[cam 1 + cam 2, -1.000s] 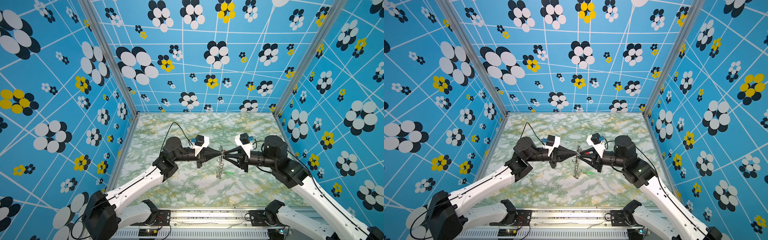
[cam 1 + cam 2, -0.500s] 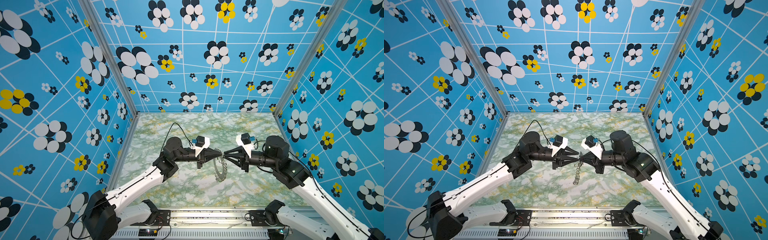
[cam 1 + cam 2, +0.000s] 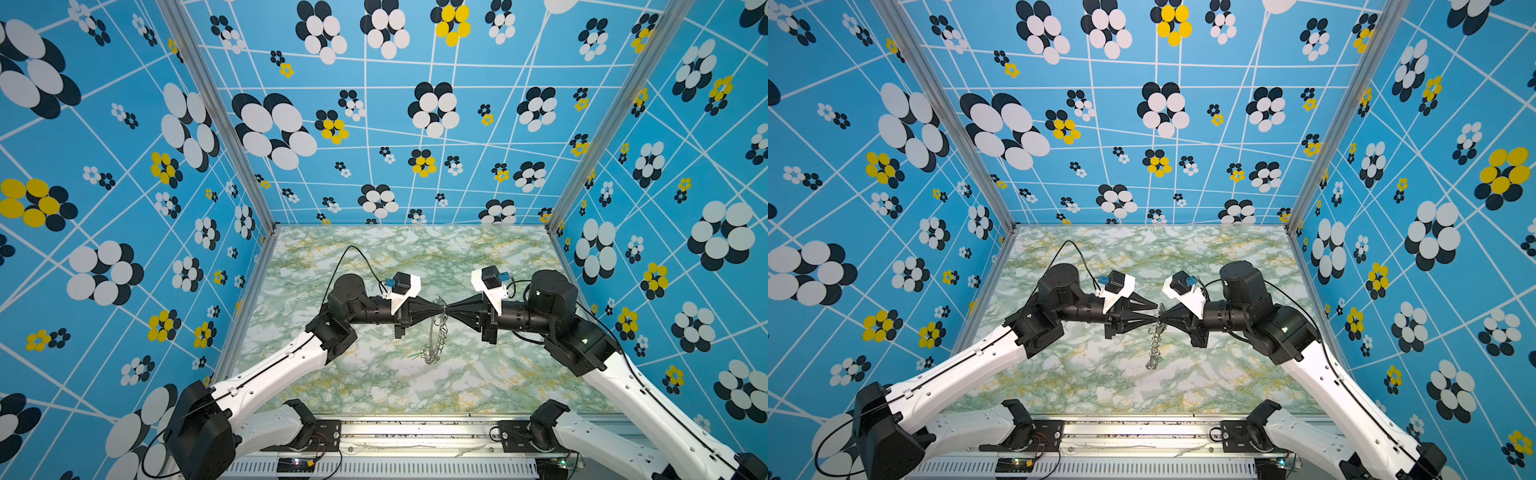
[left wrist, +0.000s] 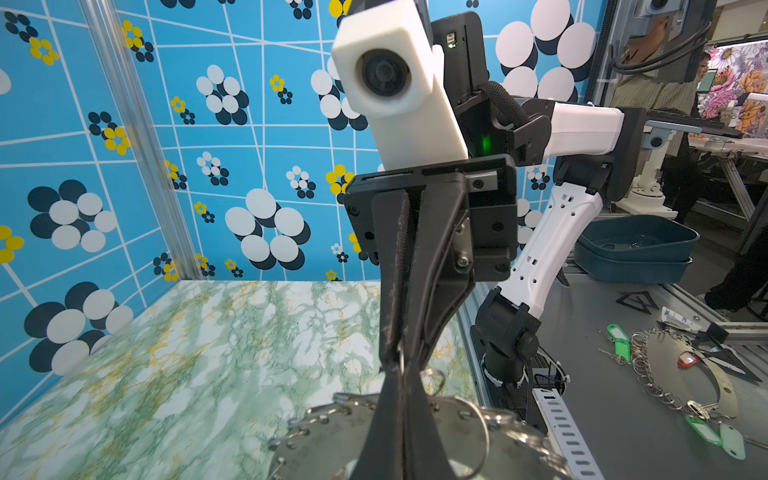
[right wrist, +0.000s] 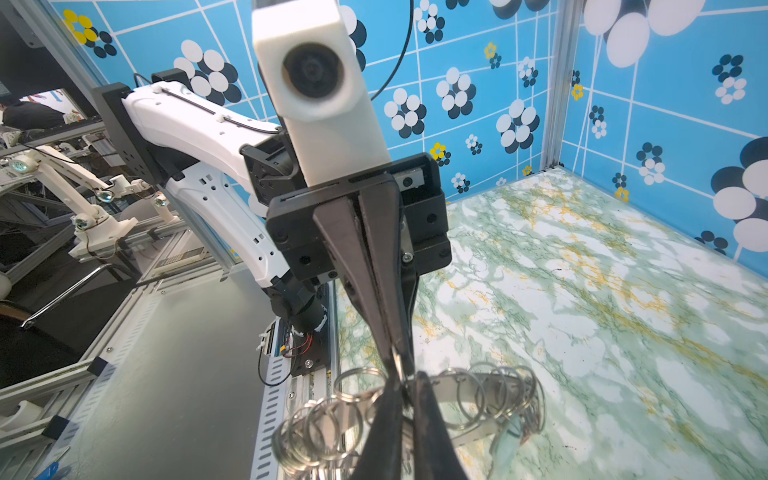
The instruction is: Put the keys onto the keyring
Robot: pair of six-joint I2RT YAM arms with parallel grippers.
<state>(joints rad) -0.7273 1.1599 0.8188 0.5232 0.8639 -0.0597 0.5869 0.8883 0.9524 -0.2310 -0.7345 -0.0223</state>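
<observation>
- The right pincer [image 3: 449,308] has just closed; half a second ago it stood slightly open beside the keyring [image 3: 436,334], and now its jaws are pressed together on the ring's upper rim, tip to tip with the left pincer [image 3: 441,308], which stays clamped tight on that same rim.
- The keyring hangs edge-on in the air between the two, over the middle of the worktop [image 3: 374,386]; earlier it showed more of its face.
- We judge that both arms now share the hold, so one can let go and regrip; no key is being threaded yet.
- The pincers themselves cover the contact in both wrist views, so we cannot tell whether they grip the disc or one of the wire loops [image 5: 530,401]; a pale green tag [image 5: 508,435] dangles low among the loops; the black and red tags we cannot find.
</observation>
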